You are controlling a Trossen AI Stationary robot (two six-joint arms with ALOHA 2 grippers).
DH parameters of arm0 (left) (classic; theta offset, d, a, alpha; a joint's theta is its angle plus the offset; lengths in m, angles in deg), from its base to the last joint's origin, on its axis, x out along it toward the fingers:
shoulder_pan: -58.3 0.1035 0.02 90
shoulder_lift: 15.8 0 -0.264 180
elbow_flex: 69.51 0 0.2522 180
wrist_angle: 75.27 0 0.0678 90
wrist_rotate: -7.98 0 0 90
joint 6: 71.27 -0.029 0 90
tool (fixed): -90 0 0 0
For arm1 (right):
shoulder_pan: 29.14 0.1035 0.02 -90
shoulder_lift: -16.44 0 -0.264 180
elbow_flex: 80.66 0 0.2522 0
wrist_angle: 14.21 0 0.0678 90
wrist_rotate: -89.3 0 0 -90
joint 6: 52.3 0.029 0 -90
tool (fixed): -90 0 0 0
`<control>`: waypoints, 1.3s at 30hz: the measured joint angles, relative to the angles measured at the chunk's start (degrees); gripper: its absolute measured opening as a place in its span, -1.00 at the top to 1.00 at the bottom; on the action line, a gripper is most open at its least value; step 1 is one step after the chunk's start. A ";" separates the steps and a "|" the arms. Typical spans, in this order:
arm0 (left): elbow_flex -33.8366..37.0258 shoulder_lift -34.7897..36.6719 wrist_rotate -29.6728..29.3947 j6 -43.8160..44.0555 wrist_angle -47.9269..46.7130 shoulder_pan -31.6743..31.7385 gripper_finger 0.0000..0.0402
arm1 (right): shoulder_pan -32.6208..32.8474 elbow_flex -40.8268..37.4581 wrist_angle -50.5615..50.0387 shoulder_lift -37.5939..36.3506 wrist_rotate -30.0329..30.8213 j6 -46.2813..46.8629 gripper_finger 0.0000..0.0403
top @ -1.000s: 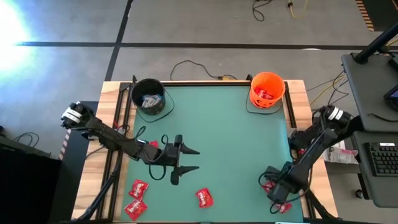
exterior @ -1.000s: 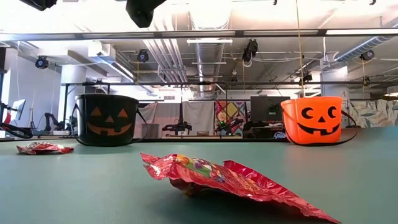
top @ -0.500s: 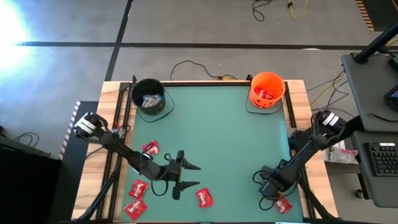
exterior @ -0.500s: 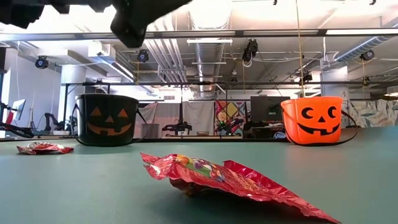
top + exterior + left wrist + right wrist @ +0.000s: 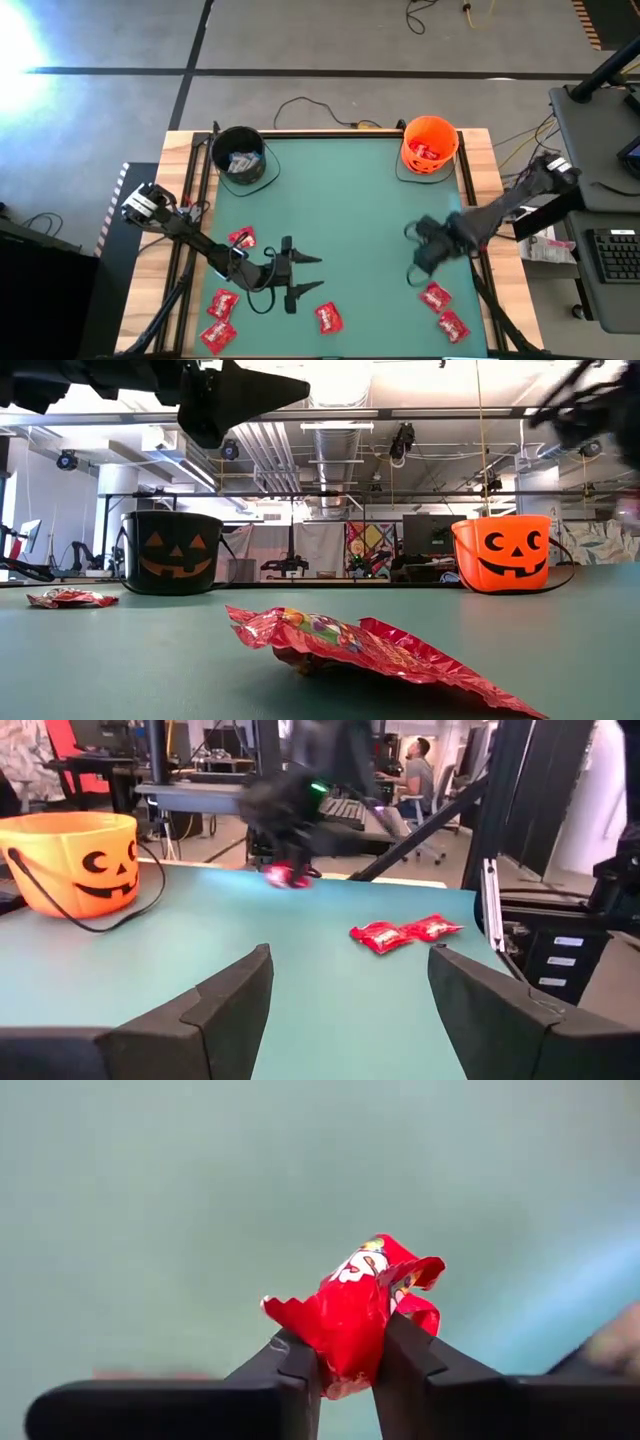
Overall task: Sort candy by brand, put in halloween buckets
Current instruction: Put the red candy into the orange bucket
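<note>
My right gripper (image 5: 418,245) hovers above the table's right half, shut on a shiny red candy packet (image 5: 352,1315); the left wrist view shows the packet (image 5: 285,875) clear of the table. My left gripper (image 5: 300,276) stands open above the near middle, close to a red packet (image 5: 328,317) lying flat. The orange bucket (image 5: 430,145) stands at the far right with red packets inside. The black bucket (image 5: 240,155) stands at the far left with pale wrappers inside. My right gripper pinches the red packet between its two fingers (image 5: 295,1365), by one crumpled end (image 5: 346,1358). The rest of the packet sticks out past the fingertips. It is lifted clear of the table.
Two red packets (image 5: 435,297) (image 5: 452,325) lie at the near right. Three more (image 5: 240,238) (image 5: 222,300) (image 5: 217,335) lie at the near left. A wooden frame (image 5: 478,170) borders the green table. The middle of the mat is bare.
My right gripper has risen from the red packets at the near right and swung toward the far edge, carrying one packet clear of the table. My left gripper has shifted a little toward the near edge, still open.
</note>
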 joint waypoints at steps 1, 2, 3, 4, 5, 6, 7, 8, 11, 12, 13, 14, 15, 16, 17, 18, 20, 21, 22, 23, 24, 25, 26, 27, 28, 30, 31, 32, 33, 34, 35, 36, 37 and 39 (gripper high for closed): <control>0.00 0.00 0.00 -0.28 -0.01 0.02 -0.25 | -2.98 0.00 -0.21 -1.66 2.19 -2.71 0.73; 0.00 0.00 -0.01 -0.32 -0.01 0.04 -0.25 | -6.07 0.10 -0.52 -3.26 4.08 -5.87 0.75; 0.00 0.02 0.02 -0.32 0.01 0.09 -0.25 | -9.46 0.56 -0.94 -4.69 5.76 -8.86 0.76; 0.00 0.02 0.01 -0.26 -0.01 0.09 -0.25 | -12.97 1.28 -1.20 -5.86 7.28 -11.67 0.78; 0.02 0.04 0.02 0.04 -0.01 0.09 -0.25 | -16.65 2.20 -1.39 -6.80 8.89 -14.52 0.78; 0.02 0.04 0.02 0.38 -0.02 0.09 -0.25 | -20.49 3.12 -1.37 -7.63 10.58 -17.13 0.78; 0.02 0.04 0.02 0.79 -0.03 0.09 -0.25 | -24.26 4.19 -1.35 -8.22 12.41 -19.49 0.78; 0.02 0.03 0.02 0.95 -0.05 0.09 -0.25 | -28.02 5.42 -1.33 -8.55 14.50 -21.96 0.78; 0.02 0.02 0.02 1.12 -0.05 0.09 -0.25 | -39.87 9.14 -1.04 -8.19 20.88 -30.05 0.76; 0.02 0.02 0.03 1.20 -0.05 0.09 -0.25 | -44.06 10.38 -0.78 -7.56 22.73 -33.02 0.75; 0.02 0.02 0.03 1.44 -0.06 0.09 -0.25 | -48.30 11.53 -0.25 -6.75 24.15 -35.81 0.75; -0.04 0.01 0.04 1.66 -0.07 0.09 -0.25 | -52.28 12.40 0.77 -5.83 24.99 -38.92 0.75; -0.20 -0.01 0.10 1.97 -0.07 0.09 -0.25 | -56.23 13.11 2.10 -4.78 25.19 -42.25 0.76; -0.31 -0.02 0.13 2.47 -0.07 0.09 -0.25 | -59.90 13.60 3.95 -3.61 25.04 -45.38 0.77; -0.31 -0.02 0.10 2.96 -0.05 0.09 -0.25 | -63.26 14.00 5.90 -2.28 24.58 -48.36 0.77; -0.31 -0.02 0.15 3.46 -0.05 0.06 -0.25 | -66.43 14.22 7.73 -0.81 23.50 -51.03 0.78; -0.31 -0.02 0.17 4.67 -0.16 -0.23 -0.25 | -72.02 14.43 10.99 2.42 19.99 -54.98 0.77; -0.31 -0.02 0.36 5.22 -0.16 -0.43 -0.25 | -74.37 14.51 12.39 4.09 17.93 -56.23 0.77; -0.31 -0.02 0.86 5.72 -0.16 -0.67 -0.25 | -76.48 14.61 13.45 5.97 16.03 -57.08 0.77; -0.31 -0.02 2.11 5.89 -0.15 -1.03 -0.25 | -78.26 14.66 14.46 7.78 14.74 -57.40 0.76; -0.31 -0.02 3.73 5.91 0.05 -1.49 -0.25 | -79.70 14.76 15.19 9.61 13.91 -57.57 0.76; -0.32 -0.02 5.32 5.91 0.31 -2.06 -0.25 | -81.05 14.86 15.92 11.55 13.38 -57.60 0.76; -0.31 -0.02 6.35 5.95 0.79 -2.71 -0.25 | -82.13 15.08 16.42 13.29 13.36 -57.44 0.76; -0.33 -0.02 6.59 5.96 1.22 -3.39 -0.25 | -83.07 15.30 16.89 14.93 13.36 -56.98 0.76; -0.33 -0.02 6.63 5.93 1.50 -4.03 -0.25 | -83.91 15.63 16.97 16.53 13.36 -56.25 0.75; -0.33 -0.02 6.60 5.93 1.97 -5.08 -0.25 | -85.05 16.56 16.93 19.11 12.71 -54.88 0.72; -0.33 -0.02 6.47 5.93 2.18 -5.49 -0.25 | -85.32 17.17 16.76 20.10 12.98 -54.16 0.68; -0.33 -0.03 6.35 5.93 2.39 -5.82 -0.25 | -85.37 17.78 16.71 20.92 13.24 -53.94 0.63; -0.33 -0.04 6.26 5.93 2.68 -6.05 -0.25 | -85.37 18.44 16.71 21.59 13.39 -53.89 0.57; -0.35 -0.04 6.25 5.89 2.80 -6.23 -0.25 | -85.37 19.10 16.84 22.04 13.41 -53.97 0.50; -0.35 -0.04 6.25 5.61 2.96 -6.45 -0.25 | -85.37 19.77 16.83 22.28 13.40 -54.12 0.42; -0.35 -0.04 6.22 5.06 3.03 -6.59 -0.25 | -85.37 20.41 16.76 22.33 13.41 -54.43 0.34; -0.35 -0.04 6.19 4.51 3.10 -6.81 -0.25 | -85.35 21.07 16.59 22.26 13.39 -54.62 0.26; -0.35 -0.02 6.16 3.30 3.58 -7.16 -0.25 | -85.18 21.85 16.34 21.27 13.36 -55.65 0.09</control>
